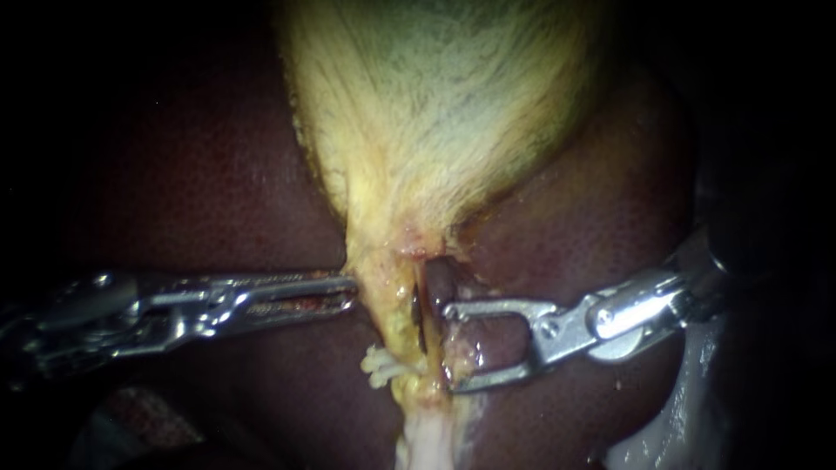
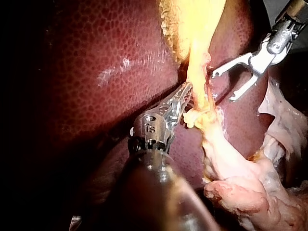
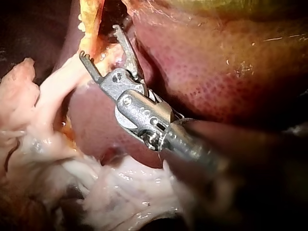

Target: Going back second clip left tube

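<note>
Nearest us, at 6 o'clock in the endoscope view, pale frayed tissue (image 1: 427, 444) hangs below the tube (image 1: 387, 300). A little farther in, near the centre, pale clip (image 1: 419, 318) ends stick out from the tube's left edge. The view is dim there, so we cannot say whether it is one clip or two lying close together.

Our right instrument (image 1: 449, 345) comes in from 3 o'clock. Its pincer stands wide and empty, just beside the tube and not around it. Our left instrument (image 1: 348, 292) comes in from 9 o'clock, and its pincer is narrow, holding the tube's left edge.

Beyond them the gallbladder (image 1: 435, 104) fans out toward 12 o'clock, with the dark liver (image 1: 218, 174) on both sides.

We judge the clipping itself done, since the clip is on and the right pincer has let go. What is left is to draw the right instrument back toward 3 o'clock, clear of the tube, without catching the clip.
</note>
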{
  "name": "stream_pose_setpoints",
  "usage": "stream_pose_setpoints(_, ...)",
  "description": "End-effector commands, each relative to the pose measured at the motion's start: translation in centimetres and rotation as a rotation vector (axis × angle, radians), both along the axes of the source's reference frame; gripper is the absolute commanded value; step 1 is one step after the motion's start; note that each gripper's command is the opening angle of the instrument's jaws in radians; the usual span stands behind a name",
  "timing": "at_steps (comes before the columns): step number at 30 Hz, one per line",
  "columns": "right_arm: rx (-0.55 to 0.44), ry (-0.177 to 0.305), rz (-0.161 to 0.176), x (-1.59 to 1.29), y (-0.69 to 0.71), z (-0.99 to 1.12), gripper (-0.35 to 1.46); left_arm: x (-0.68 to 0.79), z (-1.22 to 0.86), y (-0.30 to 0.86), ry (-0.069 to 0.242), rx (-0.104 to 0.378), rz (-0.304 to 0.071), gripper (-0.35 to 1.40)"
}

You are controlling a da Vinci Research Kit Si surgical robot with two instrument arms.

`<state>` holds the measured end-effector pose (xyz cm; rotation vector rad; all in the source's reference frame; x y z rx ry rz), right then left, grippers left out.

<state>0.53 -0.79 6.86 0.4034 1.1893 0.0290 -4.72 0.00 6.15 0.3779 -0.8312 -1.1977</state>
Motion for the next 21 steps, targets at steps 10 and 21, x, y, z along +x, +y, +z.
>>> stream_pose_setpoints(10, -0.041, -0.009, 0.022, -0.29, 0.24, -0.21, 0.60, -0.03, 0.05, 0.01, 0.001, -0.001, -0.001, -0.28)
stream_pose_setpoints(21, -0.040, -0.010, 0.023, -0.30, 0.22, -0.24, 0.60, -0.17, 0.29, 0.03, -0.008, 0.001, 0.010, -0.28)
